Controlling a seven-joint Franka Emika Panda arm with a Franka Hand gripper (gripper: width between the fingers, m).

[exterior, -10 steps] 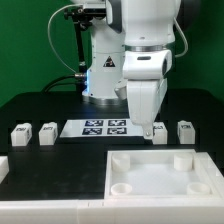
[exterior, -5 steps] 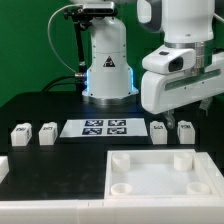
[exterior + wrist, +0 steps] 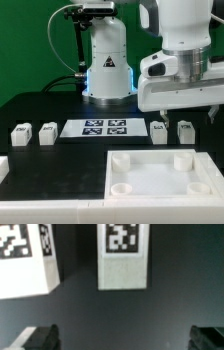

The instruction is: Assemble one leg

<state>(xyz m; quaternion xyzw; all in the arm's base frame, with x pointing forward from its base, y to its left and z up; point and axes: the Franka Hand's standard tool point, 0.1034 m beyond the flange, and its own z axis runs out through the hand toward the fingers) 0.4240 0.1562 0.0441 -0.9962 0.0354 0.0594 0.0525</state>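
Several small white legs with tags stand on the black table: two at the exterior view's left [image 3: 20, 134] [image 3: 46, 133] and two at its right [image 3: 158, 128] [image 3: 185, 130]. My gripper [image 3: 186, 114] hangs above the right pair, apart from them. In the wrist view its fingers [image 3: 40, 336] are spread wide with nothing between them. My gripper [image 3: 122, 339] is open and in line with one leg [image 3: 123, 255]. The other leg [image 3: 25, 260] lies to the side. The large white plate [image 3: 150, 180] with round corner sockets lies at the front.
The marker board [image 3: 105, 127] lies flat between the two pairs of legs. The robot's white base [image 3: 105, 65] stands behind it. A white piece [image 3: 3, 166] shows at the exterior view's left edge. A green wall closes the back.
My arm has swung from over the marker board's right end to the exterior view's right. It now hangs over the right pair of legs. Nothing was taken hold of.
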